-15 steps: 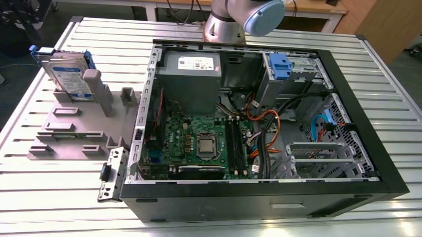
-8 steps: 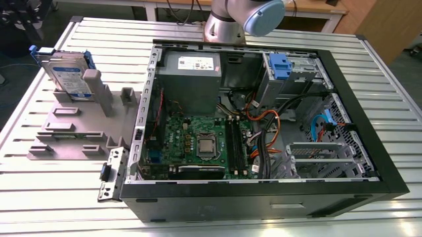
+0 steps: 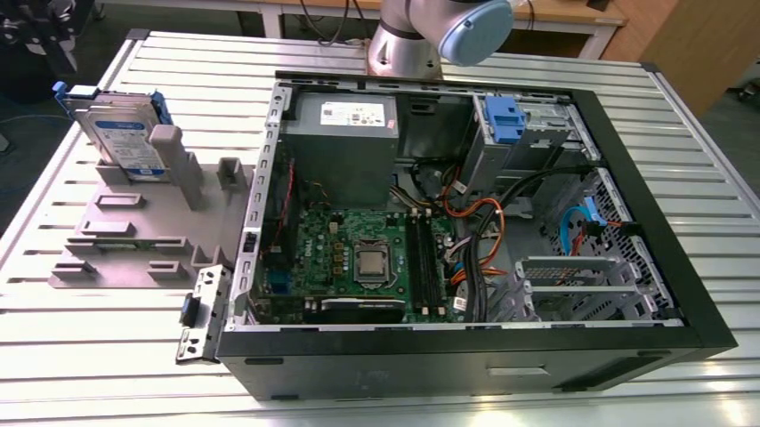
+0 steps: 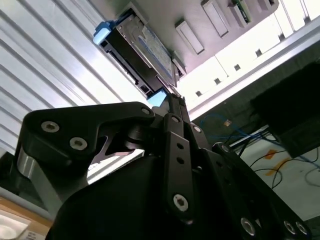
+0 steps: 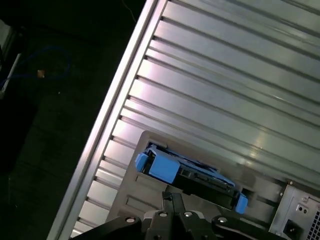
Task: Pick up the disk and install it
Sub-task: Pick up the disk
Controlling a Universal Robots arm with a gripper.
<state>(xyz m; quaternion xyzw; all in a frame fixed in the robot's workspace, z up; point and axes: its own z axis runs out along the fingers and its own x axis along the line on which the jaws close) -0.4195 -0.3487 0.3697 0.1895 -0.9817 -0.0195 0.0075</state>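
The disk, a silver drive with a white-and-blue label in a bright blue carrier, stands on edge in a slot of the grey stepped fixture at the exterior view's left. Both wrist views look along my gripper toward the disk. The gripper is shut, its black fingers pressed together with nothing between them. Its tip points at the disk's near blue end and stands a short way off it.
An open black computer case lies on the slatted metal table, with motherboard, cables and power supply exposed. A blue bracket sits on the metal drive bay at the case's far side. The arm's base stands behind the case.
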